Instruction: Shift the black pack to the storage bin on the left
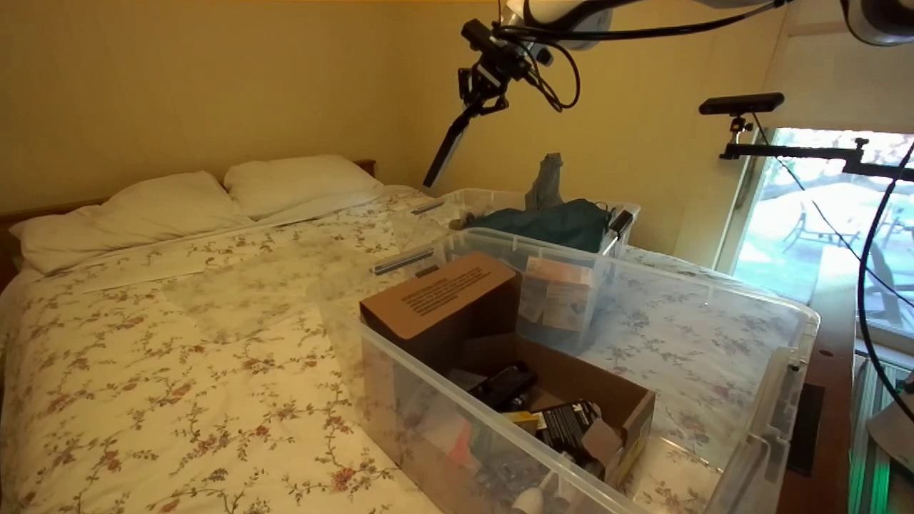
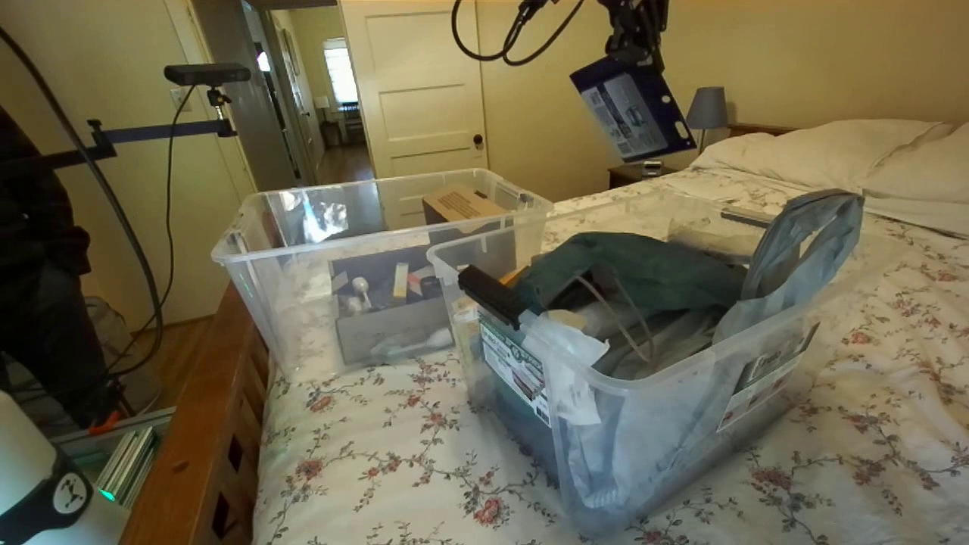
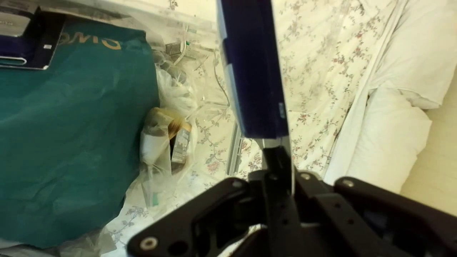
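My gripper [image 1: 480,101] is shut on a flat dark pack [image 1: 446,151], which hangs tilted in the air near the far bin. In an exterior view the pack [image 2: 632,113] shows a pale printed label and a dark blue-black edge. In the wrist view the pack [image 3: 254,78] is edge-on, in front of the fingers [image 3: 276,167]. One clear storage bin [image 2: 378,237] holds an open cardboard box [image 2: 394,333]. Another clear bin [image 2: 628,384] holds a green bag [image 2: 643,265] and a grey bag [image 2: 802,250]. Both bins stand on the bed, end to end.
A similar dark blue package [image 3: 30,48] lies on the green bag in the wrist view. A clear bag with a brush [image 3: 175,139] is beside the green bag. Pillows [image 1: 300,182] lie at the headboard. A camera on an arm [image 1: 741,104] stands by the window.
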